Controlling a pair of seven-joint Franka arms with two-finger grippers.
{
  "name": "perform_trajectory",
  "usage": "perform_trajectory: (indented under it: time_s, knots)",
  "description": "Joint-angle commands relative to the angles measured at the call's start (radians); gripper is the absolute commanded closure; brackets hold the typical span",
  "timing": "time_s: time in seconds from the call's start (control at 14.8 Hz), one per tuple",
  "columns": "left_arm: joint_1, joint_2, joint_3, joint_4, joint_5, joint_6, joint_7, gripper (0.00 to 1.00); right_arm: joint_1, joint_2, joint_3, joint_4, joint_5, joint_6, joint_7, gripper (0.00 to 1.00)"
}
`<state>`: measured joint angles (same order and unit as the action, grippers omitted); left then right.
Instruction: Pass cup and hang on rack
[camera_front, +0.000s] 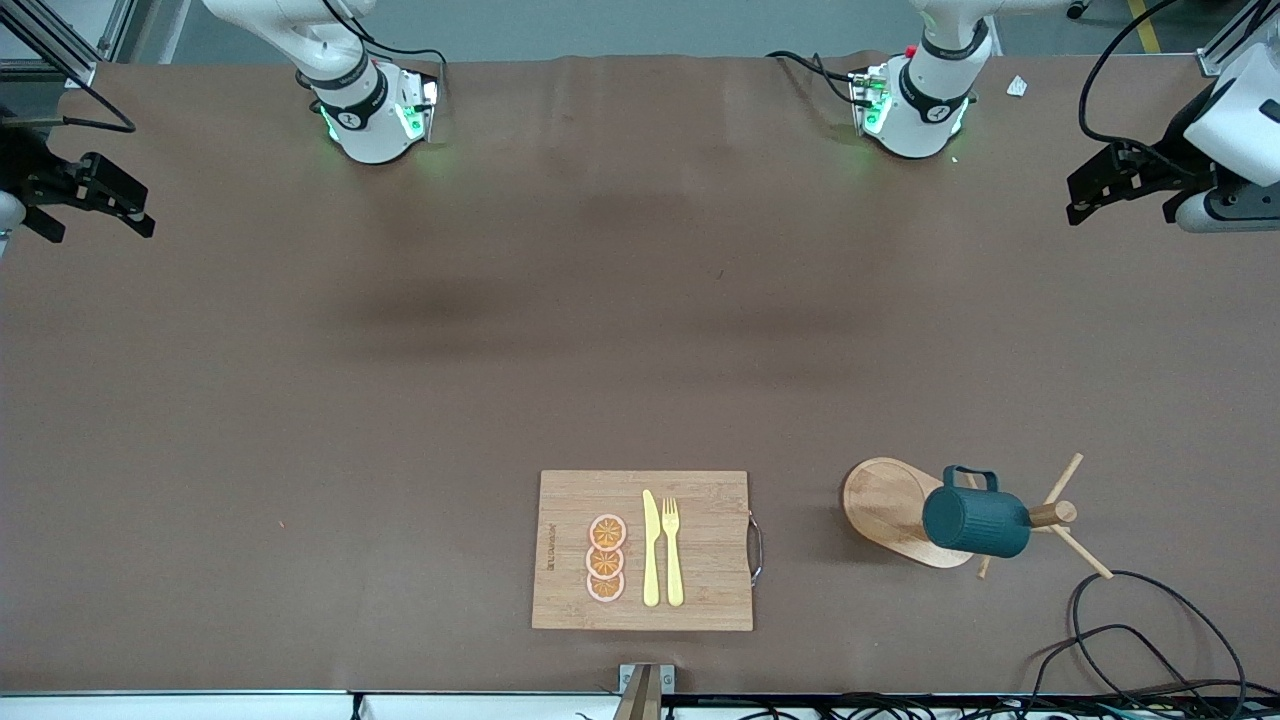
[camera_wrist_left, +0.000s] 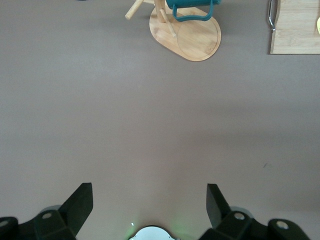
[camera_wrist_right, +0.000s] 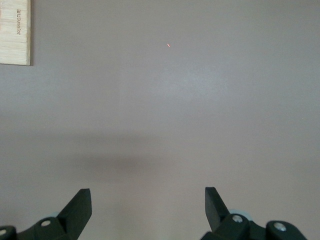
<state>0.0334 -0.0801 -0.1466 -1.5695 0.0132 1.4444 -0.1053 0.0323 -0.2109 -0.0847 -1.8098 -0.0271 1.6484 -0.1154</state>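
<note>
From the front, the cup (camera_front: 975, 520) hangs on the rack (camera_front: 895, 510), apparently on a peg, while the left gripper (camera_front: 1085, 195) and right gripper (camera_front: 125, 205) wait raised at the table's ends. Left wrist view: fingers (camera_wrist_left: 80, 205) spread wide over bare table. Right wrist view: fingers (camera_wrist_right: 80, 205) likewise spread, holding nothing.

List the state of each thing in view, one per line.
cup: hanging on the rack by its handle, lying sideways, not held.
rack: upright, toward the left arm's end of the table.
cutting board: flat, carrying a knife, a fork and three orange slices.
left tool: open, empty, waiting over the table edge.
right tool: open, empty, waiting over the table edge at the right arm's end.
</note>
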Motion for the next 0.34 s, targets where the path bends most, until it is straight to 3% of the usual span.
perform_trajectory:
  time_s: [0.0,0.27]
  knots:
    - [0.008,-0.027,0.001,-0.028,-0.015,0.005,0.021,0.0,0.006,0.005,-0.001,0.017,-0.01,-0.015,-0.004,0.0]
    - [0.006,-0.006,0.001,-0.006,-0.013,0.004,0.0,0.0,0.004,0.007,-0.001,0.017,-0.01,-0.013,-0.006,0.0]
